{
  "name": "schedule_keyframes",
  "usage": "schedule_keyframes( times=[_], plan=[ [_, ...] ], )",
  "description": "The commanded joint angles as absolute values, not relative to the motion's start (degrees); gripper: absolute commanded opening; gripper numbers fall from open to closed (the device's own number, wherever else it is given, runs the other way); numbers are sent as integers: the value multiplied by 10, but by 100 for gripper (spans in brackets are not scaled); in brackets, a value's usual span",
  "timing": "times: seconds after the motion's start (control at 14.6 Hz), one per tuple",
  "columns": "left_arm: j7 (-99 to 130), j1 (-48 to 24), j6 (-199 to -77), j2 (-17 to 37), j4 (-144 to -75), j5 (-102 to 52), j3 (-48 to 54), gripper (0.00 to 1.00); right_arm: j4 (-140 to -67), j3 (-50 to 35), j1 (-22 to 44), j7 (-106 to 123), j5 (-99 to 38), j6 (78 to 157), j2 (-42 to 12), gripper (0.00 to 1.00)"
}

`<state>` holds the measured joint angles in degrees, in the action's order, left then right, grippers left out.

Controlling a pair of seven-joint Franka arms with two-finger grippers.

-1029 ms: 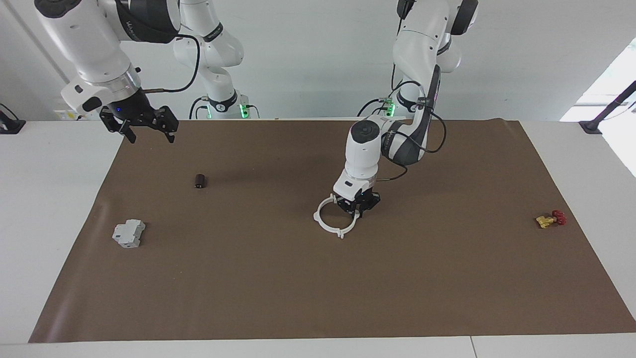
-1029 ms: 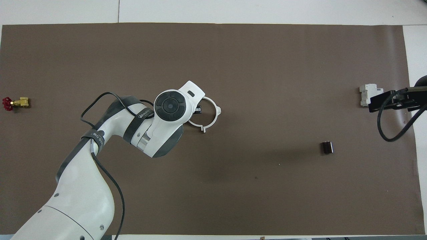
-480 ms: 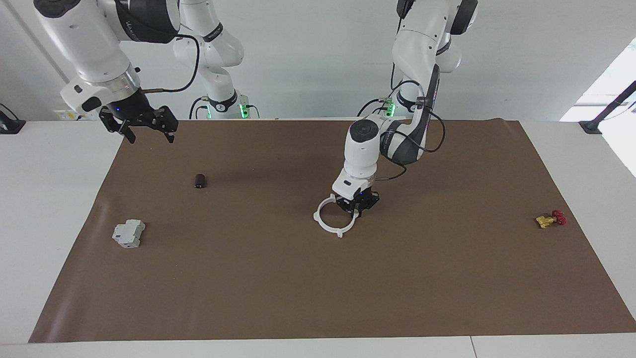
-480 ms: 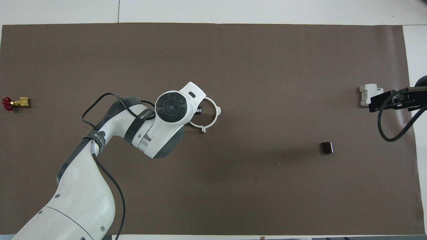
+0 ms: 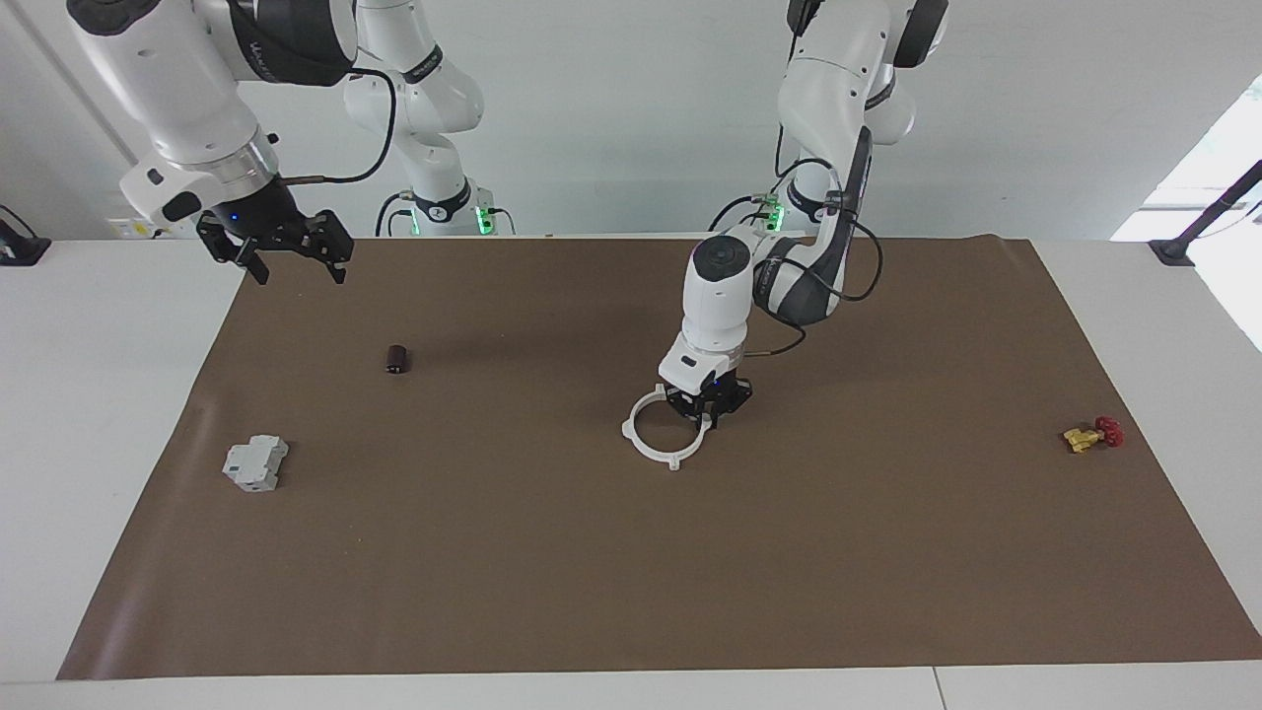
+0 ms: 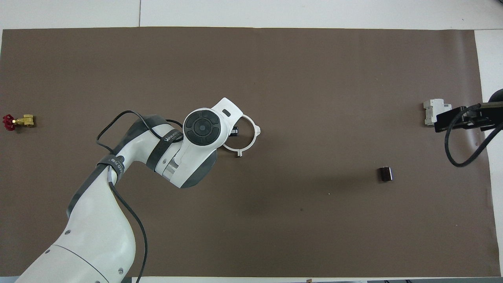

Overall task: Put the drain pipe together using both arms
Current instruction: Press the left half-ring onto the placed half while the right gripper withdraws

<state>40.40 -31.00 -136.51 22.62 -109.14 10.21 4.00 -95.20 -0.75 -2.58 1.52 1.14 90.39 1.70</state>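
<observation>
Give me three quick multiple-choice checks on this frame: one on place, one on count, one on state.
1. Where is the left gripper?
A. at the white ring
B. over the grey block
C. over the red-handled valve

2. How many tabs show on the ring?
A. two
B. four
C. six

3. How is the right gripper?
A. holding the dark cylinder
B. raised, jaws open and empty
C. resting on the mat

Answers:
A, its tips sit on the ring's rim
A, two stick out
B, nothing is between its jaws

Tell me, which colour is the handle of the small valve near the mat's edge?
Red, on a brass-yellow valve; the facing view shows it best.
</observation>
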Motion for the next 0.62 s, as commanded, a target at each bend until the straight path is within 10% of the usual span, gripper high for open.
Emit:
schedule_keyframes(
  times=[0.0,0.55],
  plan=[
    [414,-315,-1373,207,-1111,115,36,100,-954,-11,-33,29,2,913,18,100],
    [374,-248,-1299,125,-1116,115,35,100,-947,-11,-33,29,2,912,16,100]
  ],
)
